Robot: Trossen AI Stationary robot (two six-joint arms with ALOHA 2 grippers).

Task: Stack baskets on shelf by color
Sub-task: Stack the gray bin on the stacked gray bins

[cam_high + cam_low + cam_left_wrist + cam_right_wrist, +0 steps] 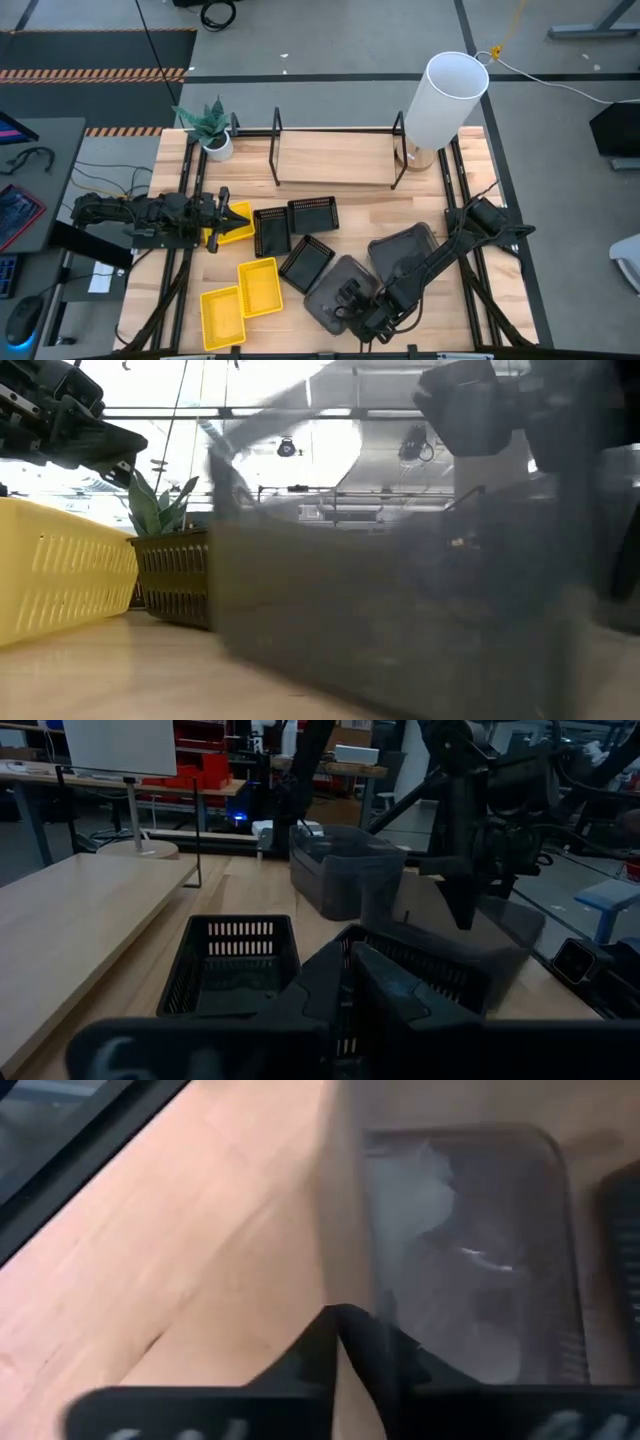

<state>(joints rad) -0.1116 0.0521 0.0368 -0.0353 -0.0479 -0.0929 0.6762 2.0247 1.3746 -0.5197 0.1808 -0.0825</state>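
Observation:
My right gripper is shut on a dark grey basket at the table's near edge. A second grey basket rests on its base beside it. Three black perforated baskets lie mid-table. Two yellow baskets sit near the front left. My left gripper is shut and hovers level over a third yellow basket, apart from it. The light-wood shelf stands at the far edge. My right gripper pinches one side wall of the grey basket at its rim, one finger inside the basket and one outside. The fingers come from above, slanting in from the table's right. Whether the basket's base is clear of the table, I cannot tell.
A white lamp stands at the shelf's right end and a potted plant at its left end. Black frame rails run along both table sides. Bare wood shows between the shelf and the baskets.

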